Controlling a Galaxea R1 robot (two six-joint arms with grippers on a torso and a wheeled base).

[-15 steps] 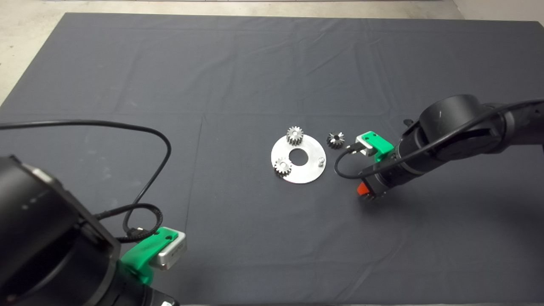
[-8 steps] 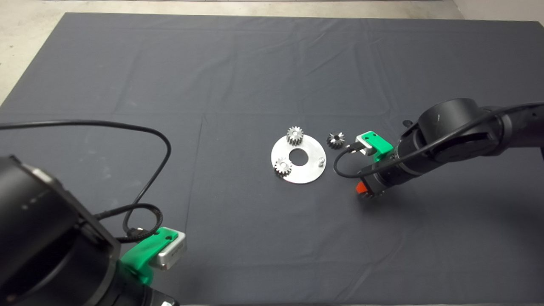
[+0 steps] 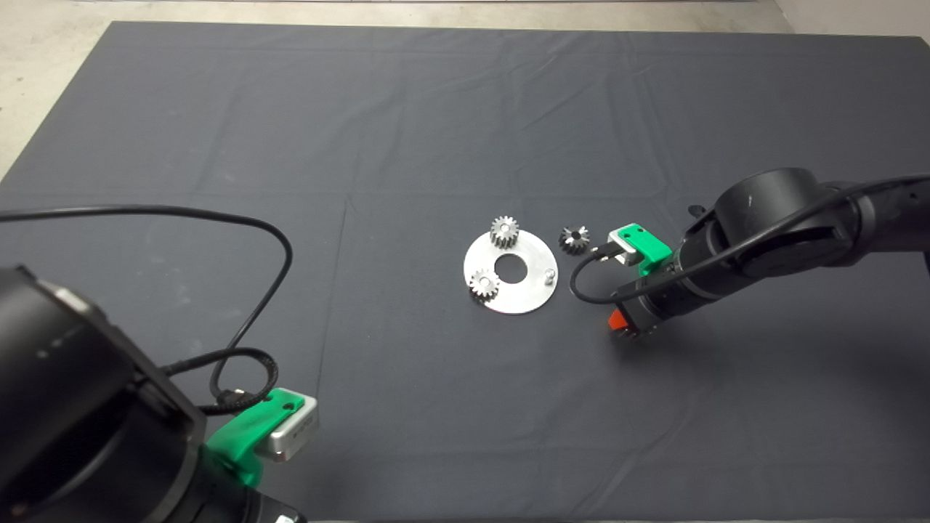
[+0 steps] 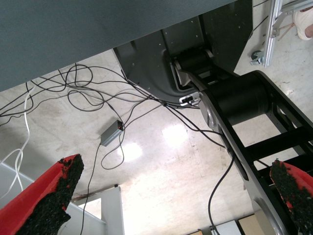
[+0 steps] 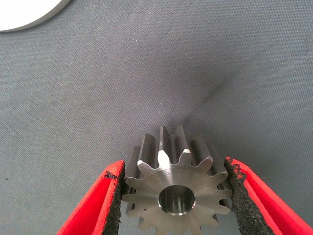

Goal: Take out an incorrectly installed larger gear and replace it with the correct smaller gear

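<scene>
Head view: at mid-frame, a round plate (image 3: 527, 290) on the mat (image 3: 436, 109), with two pale gears (image 3: 503, 231) at its upper and lower-left rim and a bare peg (image 3: 550, 275) at its right edge. Just right of the plate's upper rim and apart from it, flat on the mat, the smaller gear (image 3: 573, 239). Lower right of the plate, low over the mat, the right gripper (image 3: 619, 325). Right wrist view: jaws clamped on the larger gear (image 5: 176, 196), a pad (image 5: 117, 196) tight against the teeth on each side, bore facing the camera. Lower left of the head view, parked, the left gripper (image 4: 176, 196); jaws wide apart, over floor and cables.
</scene>
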